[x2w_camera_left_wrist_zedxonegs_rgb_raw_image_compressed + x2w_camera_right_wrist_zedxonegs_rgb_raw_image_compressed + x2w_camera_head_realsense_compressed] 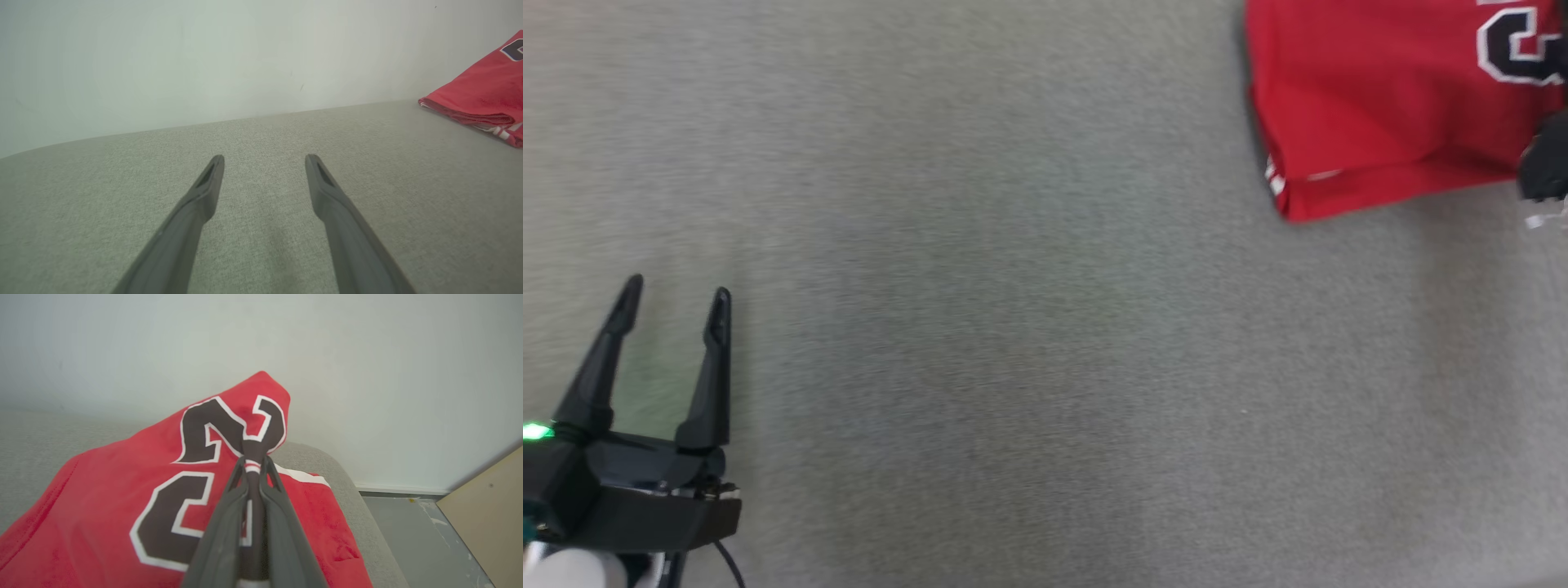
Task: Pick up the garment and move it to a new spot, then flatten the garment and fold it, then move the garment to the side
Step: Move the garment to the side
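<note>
A broad grey woven fabric surface (1013,327) takes up most of the head view, and the wrist views show a plain pale wall (204,61) rising behind its far edge. A red garment (1372,98) lies at the surface's far right, near the surface's rounded right end. It is partly folded over on itself, with layered hems showing along its near edge. It bears large dark numerals (194,424) outlined in white. Low at the left, well apart from the garment, the left gripper (677,287) hangs over bare fabric, its jaws spread wide with nothing between them. The right gripper (254,461) sits on the garment, its jaws closed tight on a pinched-up fold of cloth at the numerals. Past the surface's right end lie a strip of grey floor (408,522) and a tan board (486,506).
</note>
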Robot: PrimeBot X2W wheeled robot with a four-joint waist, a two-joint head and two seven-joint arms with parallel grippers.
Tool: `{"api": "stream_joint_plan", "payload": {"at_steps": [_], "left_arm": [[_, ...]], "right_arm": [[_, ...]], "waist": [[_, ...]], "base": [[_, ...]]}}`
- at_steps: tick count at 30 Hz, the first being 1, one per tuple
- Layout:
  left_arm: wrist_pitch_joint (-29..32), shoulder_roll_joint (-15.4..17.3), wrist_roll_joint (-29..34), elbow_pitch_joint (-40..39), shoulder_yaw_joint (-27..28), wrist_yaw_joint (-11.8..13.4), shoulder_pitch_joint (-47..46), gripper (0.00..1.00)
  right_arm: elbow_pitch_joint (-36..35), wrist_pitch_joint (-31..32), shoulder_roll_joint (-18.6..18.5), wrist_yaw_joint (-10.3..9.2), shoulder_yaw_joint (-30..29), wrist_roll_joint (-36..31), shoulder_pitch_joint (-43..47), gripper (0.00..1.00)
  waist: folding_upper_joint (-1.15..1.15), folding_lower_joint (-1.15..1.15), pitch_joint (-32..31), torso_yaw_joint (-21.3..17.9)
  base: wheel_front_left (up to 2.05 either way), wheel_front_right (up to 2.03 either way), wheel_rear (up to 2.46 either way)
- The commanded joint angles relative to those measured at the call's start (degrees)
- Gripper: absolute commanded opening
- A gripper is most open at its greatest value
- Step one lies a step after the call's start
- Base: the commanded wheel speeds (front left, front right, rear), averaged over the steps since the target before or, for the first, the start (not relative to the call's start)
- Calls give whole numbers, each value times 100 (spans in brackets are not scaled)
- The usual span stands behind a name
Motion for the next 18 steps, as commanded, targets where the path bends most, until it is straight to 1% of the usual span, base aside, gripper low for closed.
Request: {"api": "stream_joint_plan", "payload": {"at_steps": [1, 4, 6, 11, 13, 18], "left_arm": [[-15, 123, -28, -130, 16, 12, -13, 100], [-15, 291, 35, -335, 0, 12, -22, 100], [-15, 341, 42, -401, -9, 12, -27, 100], [-4, 557, 50, -719, 12, 12, -14, 100], [24, 595, 44, -837, 19, 13, -2, 100], [95, 693, 28, -1075, 48, 27, 82, 100]], "right_arm": [[6, 19, -139, 1, -89, -51, -157, 0], [22, 46, -173, 1, -195, -187, -218, 0], [19, 57, -193, 1, -249, -239, -254, 0], [11, 61, -327, 1, -476, -562, -569, 0], [49, 67, -420, 0, -557, -722, -687, 0], [104, 30, -627, 0, -543, -1193, -963, 0]], "waist": [[-1, -1, 438, -485], [-1, -1, 584, -614], [-1, -1, 627, -651], [-1, -1, 836, -791], [-1, -1, 910, -805], [-1, -1, 1056, -815]], "base": [[0, 0, 0], [0, 0, 0], [0, 0, 0], [0, 0, 0], [0, 0, 0], [0, 0, 0]]}}
